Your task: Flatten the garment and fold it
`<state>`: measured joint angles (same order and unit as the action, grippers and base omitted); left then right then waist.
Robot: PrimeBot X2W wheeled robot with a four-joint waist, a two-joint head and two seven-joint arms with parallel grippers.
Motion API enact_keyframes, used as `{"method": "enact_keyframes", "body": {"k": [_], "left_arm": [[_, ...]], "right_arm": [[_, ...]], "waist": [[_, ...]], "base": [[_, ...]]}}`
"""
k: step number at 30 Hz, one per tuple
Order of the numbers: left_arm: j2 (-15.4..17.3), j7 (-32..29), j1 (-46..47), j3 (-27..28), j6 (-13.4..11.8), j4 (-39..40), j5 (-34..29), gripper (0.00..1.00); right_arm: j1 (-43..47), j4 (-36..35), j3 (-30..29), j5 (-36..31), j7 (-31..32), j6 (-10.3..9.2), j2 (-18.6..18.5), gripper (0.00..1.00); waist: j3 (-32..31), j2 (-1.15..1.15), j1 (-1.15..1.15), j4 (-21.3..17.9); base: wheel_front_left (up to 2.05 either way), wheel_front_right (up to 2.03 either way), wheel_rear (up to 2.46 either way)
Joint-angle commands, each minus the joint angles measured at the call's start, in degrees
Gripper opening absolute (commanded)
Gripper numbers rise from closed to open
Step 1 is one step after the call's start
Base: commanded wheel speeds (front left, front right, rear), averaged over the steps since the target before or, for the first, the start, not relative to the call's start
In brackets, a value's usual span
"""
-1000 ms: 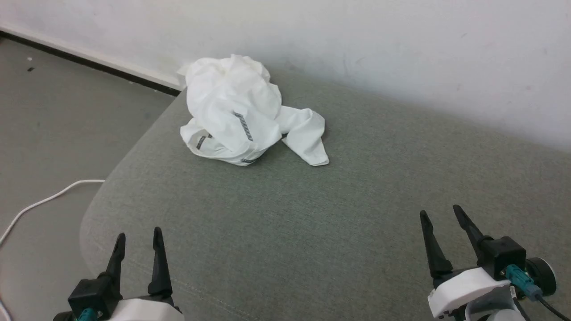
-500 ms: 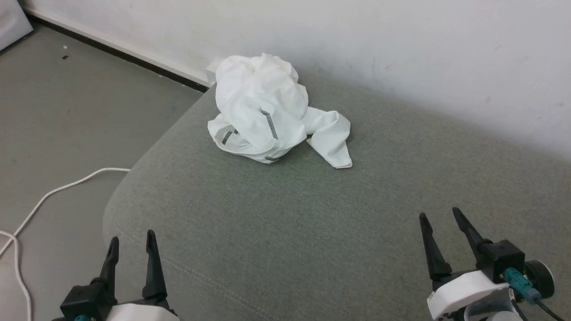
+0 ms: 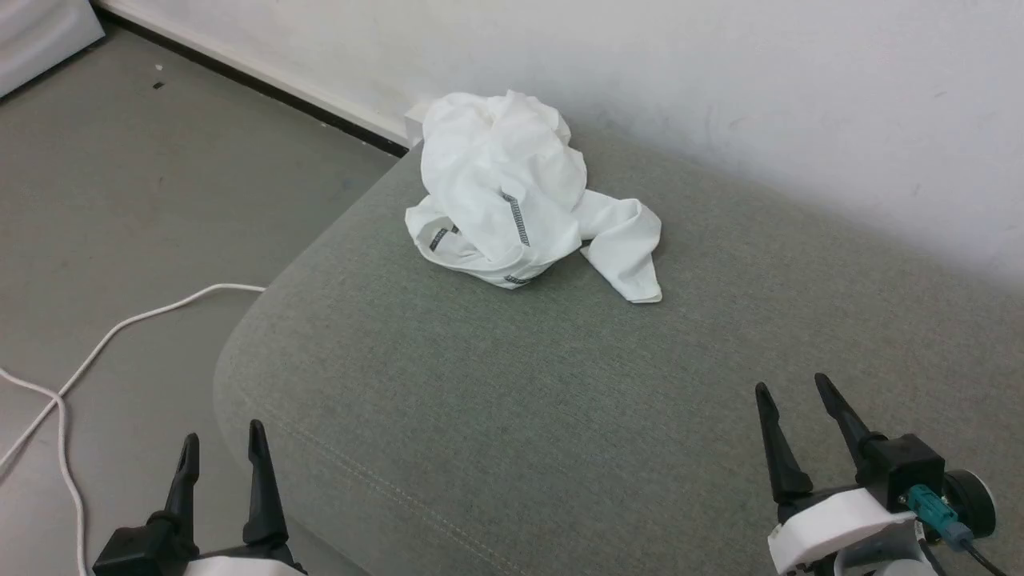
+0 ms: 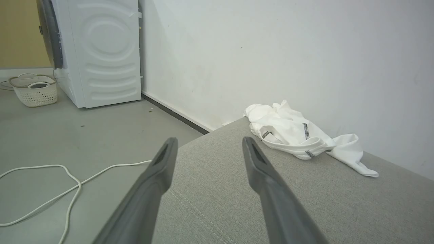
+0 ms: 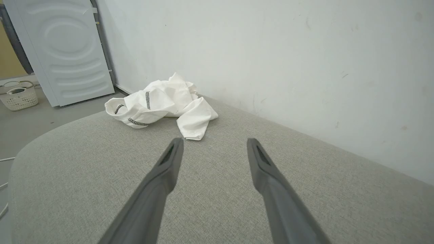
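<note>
Firstly, landmark: grey-green upholstered cushion (image 3: 560, 416), broad and flat, rounded at its left corners, with a stitched seam running near its front edge.
Garment: white thin-fabric garment (image 3: 496, 176), bunched in a crumpled heap on the cushion's far left corner, close by the wall; not yet flattened.
Garment detail: dark grey zigzag stitching (image 3: 518, 220) shows on the heap's front folds; one loose sleeve (image 3: 632, 256) trails off the heap toward the cushion's right and lies on the fabric.
Left gripper: left gripper (image 3: 223, 434), two long dark fingers spread wide with nothing between them; poised at the cushion's near left edge, one finger over the floor and the other over the cushion in the left wrist view; well apart from the garment.
Right gripper: right gripper (image 3: 790, 386), fingers likewise spread wide and empty; above the cushion's near right part, pointing toward the heap, well apart from it.
Wall: white wall (image 3: 720, 72), directly behind the cushion's far edge; dark skirting strip (image 3: 264, 86) at its foot, left of the cushion.
Floor: grey floor (image 3: 160, 200), left of the cushion.
Cable: white cable (image 3: 224, 286), looping over the floor up to the cushion's left side.
Washing machine: white washing machine (image 4: 105, 51), beyond the cushion's far left, against the wall.
Basket: pale perforated laundry basket (image 4: 35, 95), on the floor beyond the cushion, beside the washing machine.
</note>
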<state>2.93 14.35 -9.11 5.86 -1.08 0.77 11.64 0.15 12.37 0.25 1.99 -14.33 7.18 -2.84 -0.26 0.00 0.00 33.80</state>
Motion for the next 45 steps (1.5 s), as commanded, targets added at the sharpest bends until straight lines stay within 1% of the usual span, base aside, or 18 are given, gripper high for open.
{"method": "enact_keyframes", "body": {"k": [1,10,11,13,15,17,20,23,27,28,30,32,33,36,41,42,43,45], "left_arm": [[-0.1,0.6,-0.6,0.5,0.3,-0.1,0.7,1.0],[-0.1,0.6,-0.2,0.5,0.8,-0.7,0.7,1.0],[-0.1,0.6,-0.3,0.6,0.9,-0.9,1.5,1.0],[-0.1,0.6,-0.1,0.1,1.9,-1.3,5.2,1.0],[-0.1,0.6,0.7,0.3,2.1,-1.5,8.3,1.0],[-0.1,0.6,2.2,0.7,2.7,-1.0,9.9,1.0],[0.4,0.6,5.1,0.5,4.2,-0.2,9.4,1.0],[2.8,-1.4,9.7,-0.6,5.2,0.2,8.9,1.0],[7.2,-6.9,18.8,-2.0,6.7,1.0,9.8,1.0],[8.1,-8.3,21.1,-2.1,6.9,1.1,10.4,1.0],[8.9,-9.6,23.6,-2.1,7.1,0.8,11.2,1.0],[11.6,-11.8,28.5,-2.4,7.4,0.2,11.0,1.0],[12.3,-12.8,31.1,-2.5,7.6,-0.4,11.7,1.0],[15.9,-15.7,38.6,-3.9,8.0,-3.2,11.6,1.0],[22.1,-20.1,48.6,-6.9,8.4,-11.1,12.4,1.0],[24.6,-21.4,51.7,-8.6,8.5,-14.9,12.7,1.0],[24.6,-21.4,51.7,-8.6,8.5,-14.9,12.7,1.0],[26.6,-22.4,54.2,-10.5,8.5,-18.1,14.1,1.0]], "right_arm": [[-1.1,0.3,-0.2,-0.3,-0.7,0.31,0.0,1.0],[-0.9,0.1,-0.2,-0.7,-0.7,0.31,0.0,1.0],[-0.9,0.1,-0.2,-0.7,-0.7,0.31,0.0,1.0],[-0.9,0.1,-0.2,-0.7,-0.7,0.31,0.0,1.0],[-0.8,-0.1,-0.2,-0.7,-0.7,0.31,0.0,1.0],[-0.8,-0.3,-0.3,-0.9,-0.7,0.31,0.0,1.0],[-1.1,-0.9,-0.5,-1.3,-0.7,0.31,0.0,1.0],[-1.6,-1.9,-0.8,-1.8,-0.7,0.31,0.0,1.0],[-2.9,-3.6,-1.3,-3.4,-0.7,0.31,0.0,1.0],[-3.3,-4.1,-1.2,-4.0,-0.6,0.31,0.0,1.0],[-3.8,-4.8,-1.2,-4.5,-0.3,0.31,0.0,1.0],[-4.9,-6.7,-1.1,-5.8,0.6,0.31,0.0,1.0],[-5.3,-7.9,-1.1,-6.4,1.1,0.31,0.0,1.0],[-6.5,-11.8,-0.6,-8.2,2.9,0.31,0.0,1.0],[-8.4,-17.6,0.7,-11.2,6.2,0.31,0.0,1.0],[-9.2,-19.2,1.3,-11.7,7.2,0.31,0.0,1.0],[-9.2,-19.2,1.3,-11.7,7.2,0.31,0.0,1.0],[-9.8,-20.7,1.8,-12.1,8.0,0.31,0.0,1.0]], "waist": [[0.1,0.0,0.0,0.5],[0.1,0.0,0.0,0.3],[0.0,0.0,0.0,0.2],[-0.1,0.0,0.0,0.3],[0.0,0.0,0.0,0.1],[0.2,0.0,0.0,-0.2],[0.7,0.0,0.0,-1.0],[1.8,0.0,0.0,-1.9],[4.4,0.0,0.0,-3.5],[5.3,0.0,0.0,-4.0],[6.2,0.0,0.0,-4.5],[8.5,0.0,0.0,-5.5],[9.7,0.0,0.0,-5.8],[13.1,0.0,0.0,-7.2],[18.9,0.0,0.0,-9.9],[20.8,0.0,0.0,-11.4],[20.8,0.0,0.0,-11.4],[22.5,0.0,0.0,-13.0]], "base": [[0.0,0.0,0.0],[0.0,0.0,0.0],[0.0,0.0,0.0],[0.0,0.0,0.0],[0.0,0.0,0.0],[0.0,0.0,0.0],[0.0,0.0,0.0],[0.0,0.0,0.0],[0.0,0.0,0.0],[0.0,0.0,0.0],[0.0,0.0,0.0],[0.0,0.0,0.0],[0.0,0.0,0.0],[0.0,0.0,0.0],[0.0,0.0,0.0],[0.0,0.0,0.0],[0.0,0.0,0.0],[0.0,0.0,0.0]]}}
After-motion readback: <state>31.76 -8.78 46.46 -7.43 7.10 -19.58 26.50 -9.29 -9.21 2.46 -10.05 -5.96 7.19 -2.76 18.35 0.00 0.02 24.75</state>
